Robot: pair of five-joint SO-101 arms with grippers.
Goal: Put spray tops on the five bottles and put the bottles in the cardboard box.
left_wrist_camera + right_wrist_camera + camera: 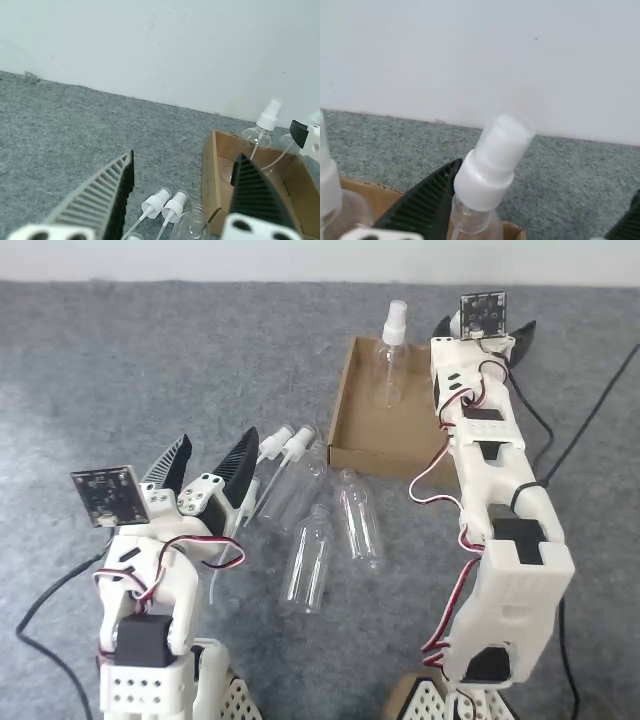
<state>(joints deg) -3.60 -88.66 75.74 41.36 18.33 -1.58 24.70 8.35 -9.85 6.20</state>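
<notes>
As the overhead camera looks down on the grey carpet (120, 370), the left gripper (220, 436) sits at the near left. Its jaws are wide apart with nothing between them. Just right of it, three bare bottles (308, 555) lie on their sides. Two white spray tops (287, 443) lie by the farthest of the three and seem loose, though that is hard to judge. The cardboard box (345, 390) lies at the far right with a topped bottle (389, 365) standing inside. The right arm (490, 440) stretches along the box's right side to its far end.

From the left wrist, the spread jaws frame the two spray tops (165, 202) on the carpet. Farther right is the box (209, 170) holding the topped bottle (260, 132). A second topped bottle (289, 145) is just to its right, close to part of the right arm (312, 145).

From the right wrist, the right gripper (547, 185) has its jaws spread. The second topped bottle (487, 165) is between them, close against one jaw and well apart from the other. The box edge (365, 190) shows below, with a white wall (470, 50) behind.
</notes>
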